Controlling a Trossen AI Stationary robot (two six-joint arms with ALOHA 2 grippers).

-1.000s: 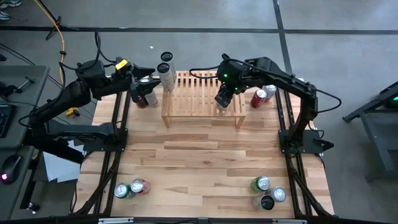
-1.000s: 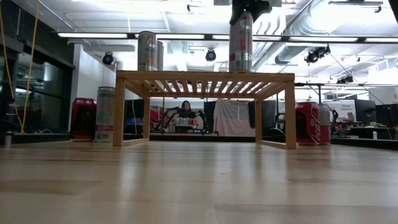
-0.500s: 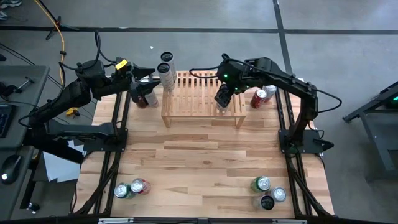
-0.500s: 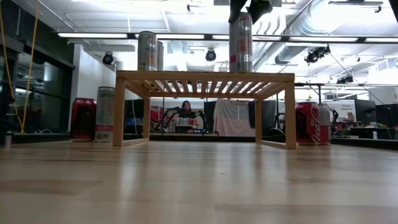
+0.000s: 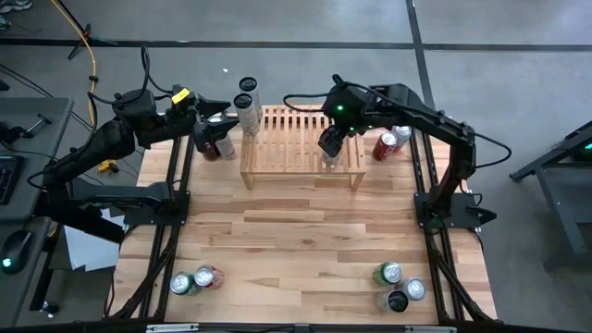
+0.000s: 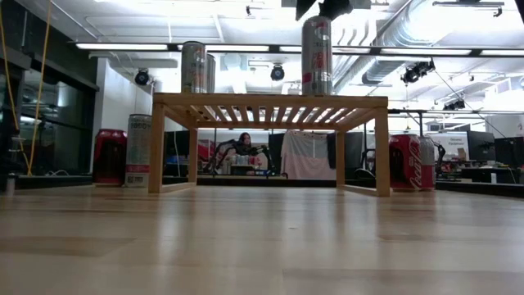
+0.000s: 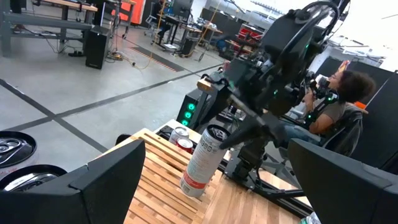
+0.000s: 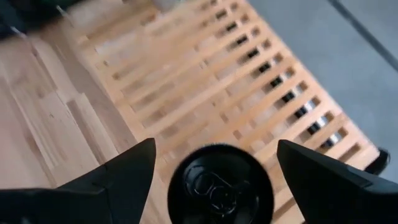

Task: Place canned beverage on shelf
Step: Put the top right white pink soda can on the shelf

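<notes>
A tall silver can stands upright on its base on the slatted top of the light-wood shelf, toward the shelf's right end. My right gripper hangs just above the can, open and pointing steeply down. In the right wrist view its fingers stand wide on either side of the can's dark top without touching it. My left gripper waits open and level at the shelf's far left corner. Two more tall cans stand on the shelf's left end.
A red can and a silver can stand right of the shelf. A red can and a silver can stand to the shelf's left. More cans sit near the front edge at left and right. A seated person shows beyond the table.
My right gripper has opened and let go of the tall silver can, then risen slightly, so its fingertips stand above the can's top. The can stays upright on the shelf where it was.
</notes>
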